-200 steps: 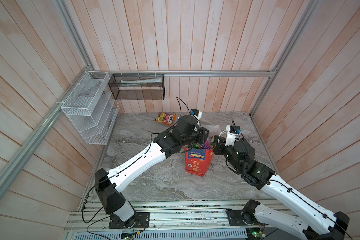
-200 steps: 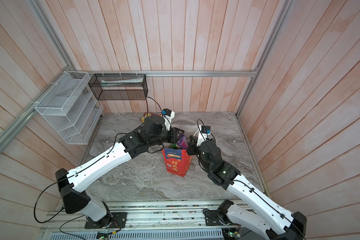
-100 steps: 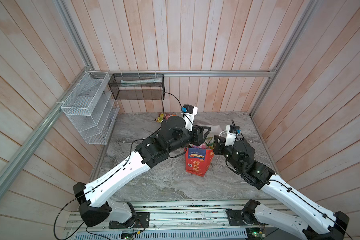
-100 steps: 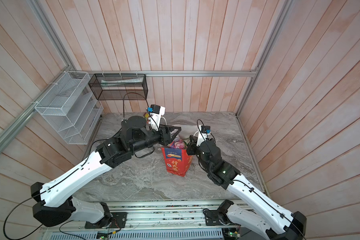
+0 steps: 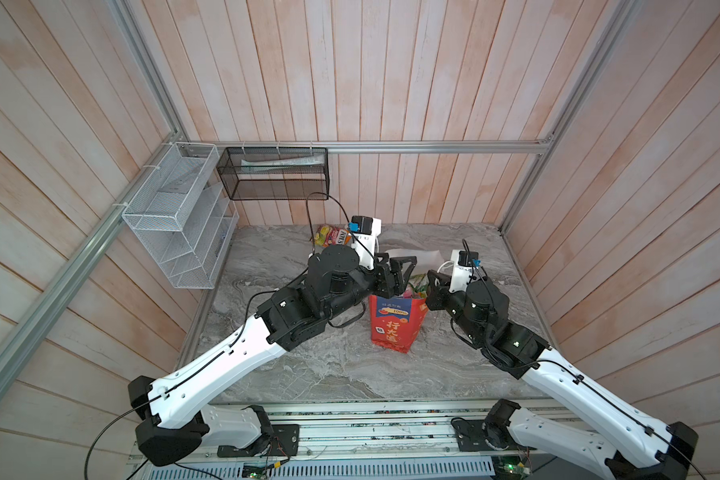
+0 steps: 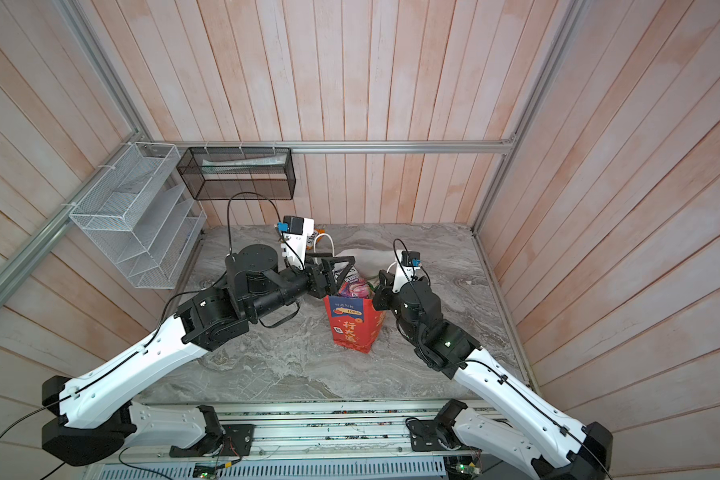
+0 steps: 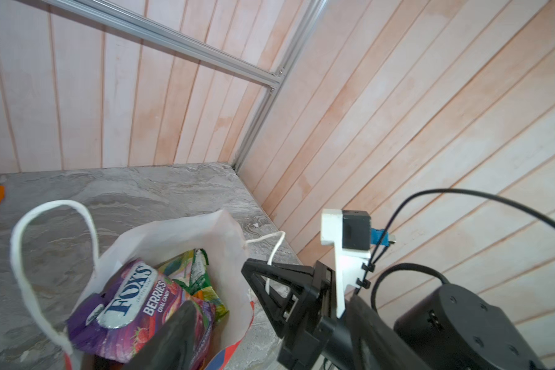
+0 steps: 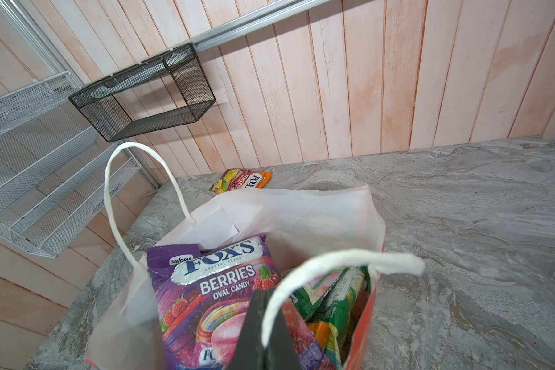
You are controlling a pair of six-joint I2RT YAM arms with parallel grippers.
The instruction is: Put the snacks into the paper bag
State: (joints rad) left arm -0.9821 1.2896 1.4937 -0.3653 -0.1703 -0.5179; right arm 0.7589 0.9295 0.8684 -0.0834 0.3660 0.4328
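The paper bag (image 5: pixel 395 328) stood upright near the middle of the table, a tall red box with a blue panel and gold characters on its glossy front. Its mouth was splayed open to a matt white lining. A shiny purple packet (image 8: pixel 218 288) printed "FOX'S BERRIES" lay slanted on top of the fill, with its crimped upper edge poking above the rim. Crinkled green packets (image 8: pixel 337 298) were wedged beside it. One orange packet (image 5: pixel 333 236) lay flat on the table by the back wall, well apart from the bag.

The right gripper (image 8: pixel 253 323) had its black fingers pressed together on a cord handle (image 8: pixel 350 256), a soft twisted white rope arching up from the rim. The other handle (image 8: pixel 109 198) looped free. The left gripper (image 5: pixel 399 277) hung just over the opposite side of the mouth, its angular jaws spread with nothing between them.

The table (image 5: pixel 292 365) was grey, matt and veined like stone. A white wire-mesh rack (image 5: pixel 175 216) with stepped tiers hung on the left wall. A black mesh basket (image 5: pixel 273 178), boxy and rectangular, hung on the back wall. Pale pinkish wooden planks lined the walls, framed by aluminium rails (image 5: pixel 433 146).
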